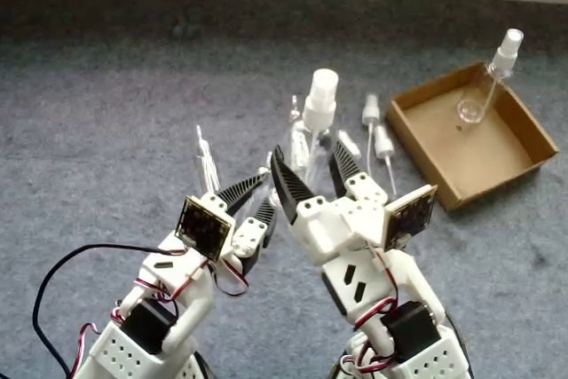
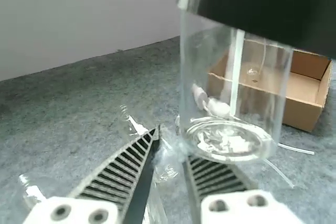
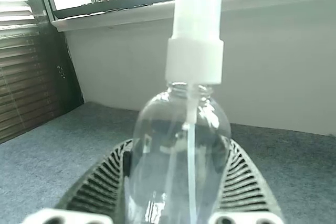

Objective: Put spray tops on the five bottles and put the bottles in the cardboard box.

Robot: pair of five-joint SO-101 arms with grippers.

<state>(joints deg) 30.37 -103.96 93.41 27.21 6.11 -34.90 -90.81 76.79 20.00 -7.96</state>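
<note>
Held bottle: the clear bottle [image 1: 307, 144] is sitting between the fingers of the right pincer [image 1: 309, 155], which is clamping its body from both sides. It is hanging clear of the worktop [image 1: 133, 86].
Its top: a white spray top [image 1: 320, 99] is sitting on the neck, with the dip tube running down inside. It is looking seated, though I cannot tell whether it is screwed tight.
Axis: the long axis is running near vertical across the pincer's fingers, base below them and top pointing up. Which way the nozzle is facing I cannot tell.
Done: one capped bottle [image 1: 488, 84] is already leaning in the box [image 1: 422, 161], well off to the right pincer's outer side, top up against the far corner.
In hand: by my reading, the held bottle is the second one, capped but not yet boxed.
Left: three bottles are waiting. Two loose tops [image 1: 371, 113] are lying between the right pincer and the box, and a clear bottle [image 1: 206, 159] is lying just beyond the left pincer.
Bare bottles: at least two [image 2: 130, 121] are lying on their sides under and beside the left pincer.
Left pincer: the left pincer [image 1: 259, 194] is hovering low just beside the right one, below the held bottle's base, fingers slightly apart and gripping nothing that I can make out.
</note>
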